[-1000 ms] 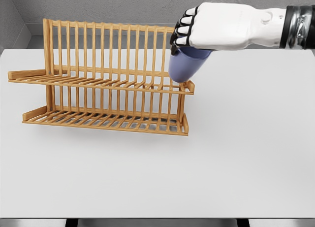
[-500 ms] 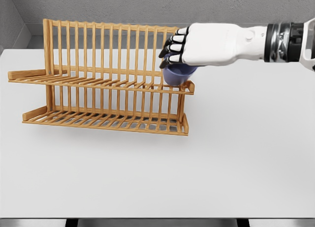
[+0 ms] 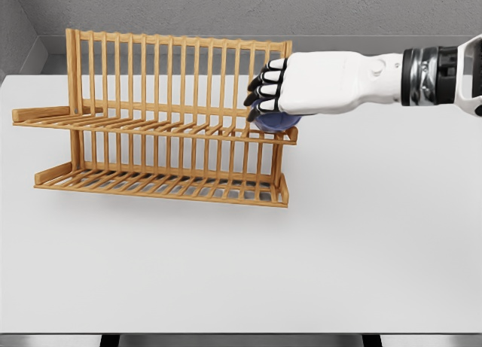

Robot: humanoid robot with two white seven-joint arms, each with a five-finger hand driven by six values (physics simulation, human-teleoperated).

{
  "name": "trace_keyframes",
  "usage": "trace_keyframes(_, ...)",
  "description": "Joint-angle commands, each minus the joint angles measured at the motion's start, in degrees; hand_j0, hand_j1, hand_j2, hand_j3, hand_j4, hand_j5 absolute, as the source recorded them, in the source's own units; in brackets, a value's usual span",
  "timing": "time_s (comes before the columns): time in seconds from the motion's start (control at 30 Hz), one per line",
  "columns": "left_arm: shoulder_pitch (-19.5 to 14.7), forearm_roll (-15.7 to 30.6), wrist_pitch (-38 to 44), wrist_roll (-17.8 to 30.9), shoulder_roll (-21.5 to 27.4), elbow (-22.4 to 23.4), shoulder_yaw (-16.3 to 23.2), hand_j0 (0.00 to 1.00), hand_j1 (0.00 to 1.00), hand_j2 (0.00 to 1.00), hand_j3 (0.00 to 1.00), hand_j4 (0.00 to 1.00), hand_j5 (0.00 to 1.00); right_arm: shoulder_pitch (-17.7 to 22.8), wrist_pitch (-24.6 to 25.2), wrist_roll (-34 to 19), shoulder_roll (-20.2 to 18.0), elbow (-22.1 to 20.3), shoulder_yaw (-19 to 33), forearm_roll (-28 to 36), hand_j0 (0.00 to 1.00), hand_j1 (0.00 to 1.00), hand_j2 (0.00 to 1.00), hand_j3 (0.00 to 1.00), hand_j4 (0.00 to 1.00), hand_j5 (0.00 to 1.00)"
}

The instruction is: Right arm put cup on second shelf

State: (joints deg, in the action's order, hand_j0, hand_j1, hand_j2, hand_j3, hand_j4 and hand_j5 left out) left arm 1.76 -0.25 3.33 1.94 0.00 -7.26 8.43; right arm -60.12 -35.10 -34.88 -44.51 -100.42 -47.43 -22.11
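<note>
Across the whole lower frame: flat white table [image 3: 354, 249], grey wall behind it along the top edge. Upper left to centre of frame: two-tier wooden dish rack [image 3: 162, 121] with a tall slatted back, standing on the table, upper shelf above a lower shelf, both made of thin slats. From the right edge, upper right of frame: my white right arm with a black and metal wrist band runs leftward, level, to the rack's right end. My right hand [image 3: 290, 87] sits at centre-top of frame, back of the hand facing the camera, white fingers [image 3: 260, 91] with black tips curled down and closed around the small blue-purple cup [image 3: 275, 122]. Only the cup's lower part shows below my palm; rest is hidden by the hand. Cup is at the right end of the upper shelf, just above or on the slats near the front rail; can't tell if it's touching. Lower shelf holds nothing visible.
</note>
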Motion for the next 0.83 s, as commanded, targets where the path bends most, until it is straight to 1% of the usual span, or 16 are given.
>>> trace_keyframes(0.0, 0.0, -0.02, 0.01, 0.0, 0.0, -0.04, 0.0, 1.0, 1.0, 1.0, 1.0, 1.0, 1.0, -0.09, 0.1, -0.12, -0.05, 0.05, -0.12, 0.31, 1.0, 1.0, 1.0, 1.0, 1.0, 1.0)
trace_keyframes(0.07, 0.0, -0.02, 0.01, 0.0, 0.0, 0.05, 0.0, 1.0, 1.0, 1.0, 1.0, 1.0, 1.0, -0.53, 0.1, -0.12, 0.13, 0.05, 0.93, 0.32, 1.0, 1.0, 1.0, 1.0, 1.0, 1.0)
trace_keyframes(0.13, 0.0, -0.02, 0.01, 0.0, 0.0, 0.05, 0.0, 1.0, 1.0, 1.0, 1.0, 1.0, 1.0, -0.62, 0.1, -0.12, -0.05, 0.22, 4.8, 0.49, 1.0, 1.0, 1.0, 1.0, 1.0, 1.0)
trace_keyframes(0.2, 0.0, -0.02, 0.01, 0.0, 0.0, -0.04, 0.0, 1.0, 1.0, 1.0, 1.0, 1.0, 1.0, -0.44, 0.1, -0.12, -0.83, 1.45, 8.84, 0.58, 1.0, 1.0, 1.0, 1.0, 1.0, 1.0)
trace_keyframes(0.23, 0.0, -0.02, 0.01, 0.0, 0.0, 0.05, 0.0, 1.0, 1.0, 1.0, 1.0, 1.0, 1.0, 0.35, 0.1, -0.12, -2.77, 3.21, 12.97, 0.58, 1.0, 1.0, 1.0, 1.0, 1.0, 1.0)
trace_keyframes(0.27, 0.0, 0.07, 0.01, 0.0, 0.0, -0.04, 0.0, 1.0, 1.0, 1.0, 1.0, 1.0, 1.0, 1.93, 0.1, -0.12, -5.05, 6.19, 16.39, 0.58, 1.0, 1.0, 1.0, 1.0, 1.0, 1.0)
trace_keyframes(0.3, 0.0, 0.07, 0.01, 0.0, 0.0, 0.05, 0.0, 1.0, 1.0, 1.0, 1.0, 1.0, 1.0, 4.65, 0.1, -0.12, -5.76, 10.14, 18.94, 0.58, 1.0, 1.0, 1.0, 1.0, 1.0, 1.0)
trace_keyframes(0.37, 0.0, -0.02, 0.01, 0.0, 0.0, 0.05, 0.0, 1.0, 1.0, 1.0, 1.0, 1.0, 1.0, 9.49, 0.1, -0.12, -5.15, 19.11, 21.76, 0.58, 1.0, 1.0, 1.0, 1.0, 1.0, 1.0)
trace_keyframes(0.4, 0.0, 0.07, 0.01, 0.0, 0.0, -0.03, 0.0, 1.0, 1.0, 1.0, 1.0, 1.0, 1.0, 12.3, 0.1, -0.12, -4.97, 20.79, 23.16, 0.58, 1.0, 1.0, 1.0, 1.0, 1.0, 1.0)
trace_keyframes(0.47, 0.0, -0.02, 0.01, 0.0, 0.0, -0.04, 0.0, 1.0, 1.0, 1.0, 1.0, 1.0, 1.0, 21.26, 0.1, -0.12, -4.01, 20.88, 30.9, 0.49, 1.0, 1.0, 1.0, 1.0, 1.0, 1.0)
trace_keyframes(0.53, 0.0, -0.02, 0.01, 0.0, 0.0, 0.05, 0.0, 1.0, 1.0, 1.0, 1.0, 1.0, 1.0, 28.3, 0.1, -0.12, 1.45, 20.88, 38.81, 0.14, 1.0, 1.0, 1.0, 1.0, 1.0, 1.0)
trace_keyframes(0.63, 0.0, -0.01, 0.01, 0.0, 0.0, -0.04, 0.0, 1.0, 1.0, 1.0, 1.0, 1.0, 1.0, 29.0, 0.1, -0.12, 1.45, 20.35, 39.43, 0.23, 1.0, 1.0, 1.0, 1.0, 1.0, 1.0)
trace_keyframes(0.7, 0.0, 0.42, -0.25, 0.26, 0.0, -0.04, 0.09, 1.0, 1.0, 1.0, 1.0, 1.0, 1.0, 29.44, 0.1, -0.12, 1.36, 21.4, 39.52, 0.14, 1.0, 1.0, 1.0, 1.0, 1.0, 1.0)
trace_keyframes(0.73, 0.0, -0.1, -0.26, 2.19, 0.0, -0.04, 0.09, 1.0, 1.0, 1.0, 1.0, 1.0, 1.0, 29.44, 0.1, -0.12, 1.45, 21.58, 39.52, 0.05, 1.0, 1.0, 1.0, 1.0, 1.0, 1.0)
trace_keyframes(0.8, 0.0, -0.1, -0.17, 2.46, 0.0, -0.04, 0.09, 1.0, 1.0, 1.0, 1.0, 1.0, 1.0, 29.62, 0.1, -0.12, 1.36, 21.4, 39.87, 0.05, 1.0, 1.0, 1.0, 1.0, 1.0, 1.0)
